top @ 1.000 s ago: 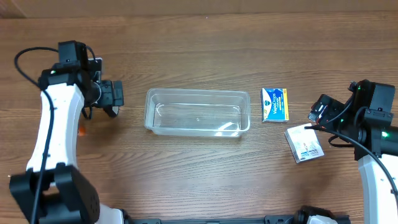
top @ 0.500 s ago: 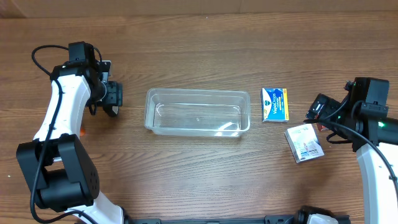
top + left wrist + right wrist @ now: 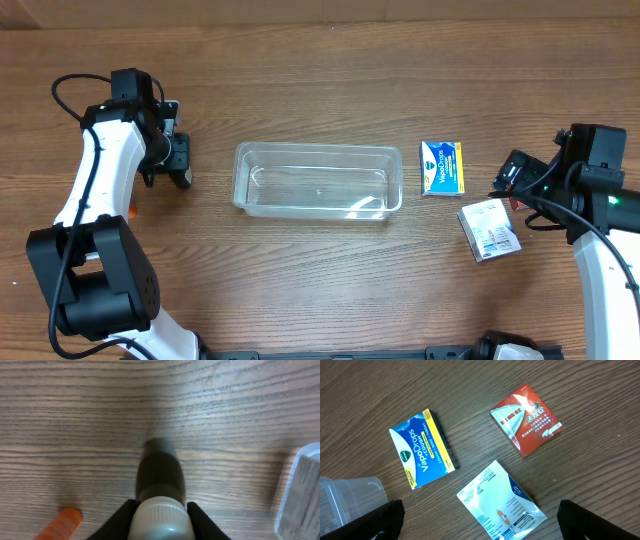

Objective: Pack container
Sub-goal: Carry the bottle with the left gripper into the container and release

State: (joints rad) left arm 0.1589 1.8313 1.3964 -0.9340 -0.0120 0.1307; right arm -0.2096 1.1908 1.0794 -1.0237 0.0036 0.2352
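My left gripper (image 3: 180, 163), clamped on a dark bottle (image 3: 159, 476), sits left of the container (image 3: 318, 181), whose long axis runs left-right.

open-topped container (image 3: 318, 148) unobstructed, blue box (image 3: 441, 167) near its right end

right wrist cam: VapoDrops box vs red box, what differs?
Colour: the VapoDrops box is blue and yellow; the red box is red with white print.
Shape: the VapoDrops box is oblong, the red box nearly square.
Place: the VapoDrops box lies beside the container, the red box farther off.
Both lie flat on the table, outside the container.
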